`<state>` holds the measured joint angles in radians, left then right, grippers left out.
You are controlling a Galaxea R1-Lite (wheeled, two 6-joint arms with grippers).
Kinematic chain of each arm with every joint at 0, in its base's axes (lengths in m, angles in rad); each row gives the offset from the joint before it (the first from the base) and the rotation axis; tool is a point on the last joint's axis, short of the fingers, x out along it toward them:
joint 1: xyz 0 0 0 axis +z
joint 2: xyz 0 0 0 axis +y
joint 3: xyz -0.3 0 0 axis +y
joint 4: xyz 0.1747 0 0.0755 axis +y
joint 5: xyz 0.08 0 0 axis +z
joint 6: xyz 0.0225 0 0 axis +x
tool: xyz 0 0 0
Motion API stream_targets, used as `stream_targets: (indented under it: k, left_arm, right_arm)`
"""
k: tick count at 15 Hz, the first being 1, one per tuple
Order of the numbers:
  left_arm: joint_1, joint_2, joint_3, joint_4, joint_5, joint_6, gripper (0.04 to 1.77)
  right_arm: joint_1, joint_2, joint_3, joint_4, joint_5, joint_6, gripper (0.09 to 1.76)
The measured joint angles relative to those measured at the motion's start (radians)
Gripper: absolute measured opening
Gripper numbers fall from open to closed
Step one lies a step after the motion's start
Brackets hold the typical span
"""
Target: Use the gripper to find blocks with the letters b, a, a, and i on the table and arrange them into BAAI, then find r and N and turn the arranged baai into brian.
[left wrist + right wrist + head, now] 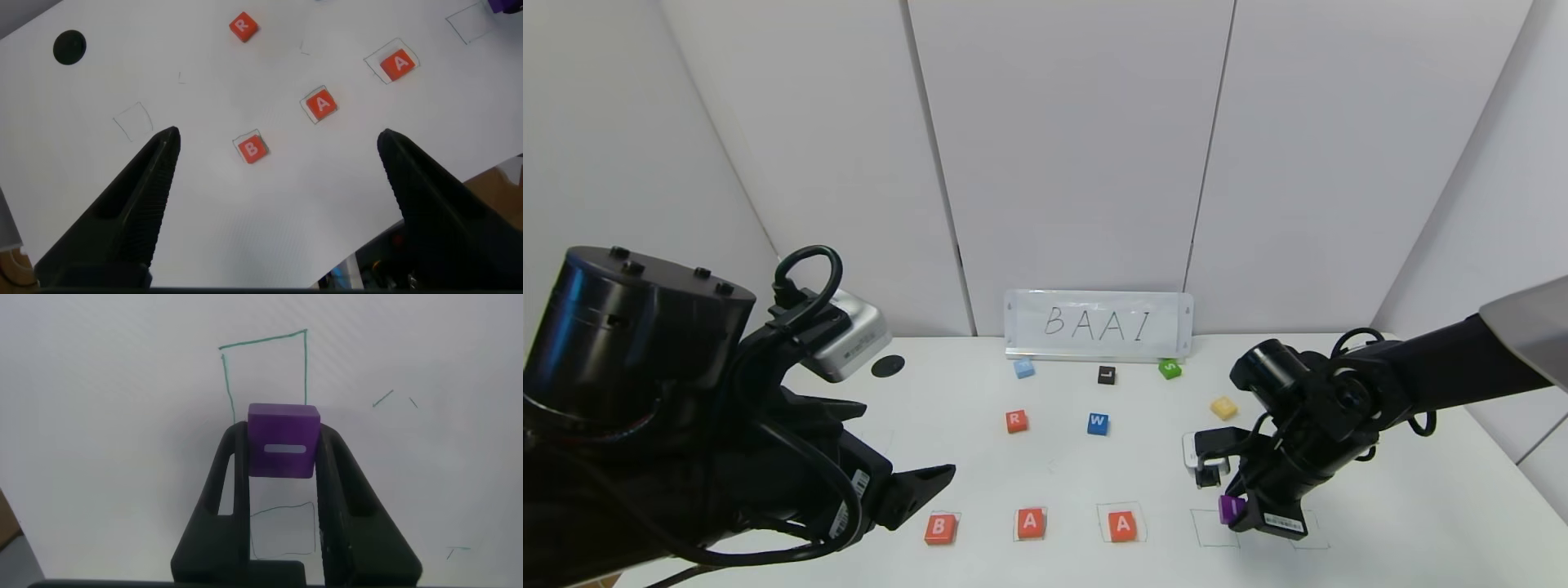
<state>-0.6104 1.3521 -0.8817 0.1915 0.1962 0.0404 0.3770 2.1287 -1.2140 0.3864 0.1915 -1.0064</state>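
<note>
A robot test lab: plain white wall panels [1078, 147] enclose a white worktop [1405, 506] with a handwritten "BAAI" sign [1098, 325].

The purple block [283, 441] pinched in the right gripper [282, 457] looks smooth, matt plastic; the gripper's black fingers [221, 498] are matt too. Beneath them, the table [122, 416] is matt white.

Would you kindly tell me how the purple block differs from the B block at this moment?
The purple block is held in the right gripper, above the table; the B block rests on it. One is purple, the other orange-red. The B block sits inside a drawn square; the purple block does not. Both are small cubes.
</note>
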Motion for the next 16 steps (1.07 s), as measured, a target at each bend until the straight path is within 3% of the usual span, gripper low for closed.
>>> stream_targets:
  k: [6,16]
  left_arm:
    - [-0.002,-0.002,0.005,0.001,0.000,0.003,1.72]
    - [-0.015,0.000,0.013,-0.001,0.001,0.010,1.72]
  right_arm:
    - [0.079,-0.001,0.017,-0.002,-0.001,-0.005,0.53]
    - [0.062,0.024,0.027,-0.015,-0.005,-0.090,0.53]
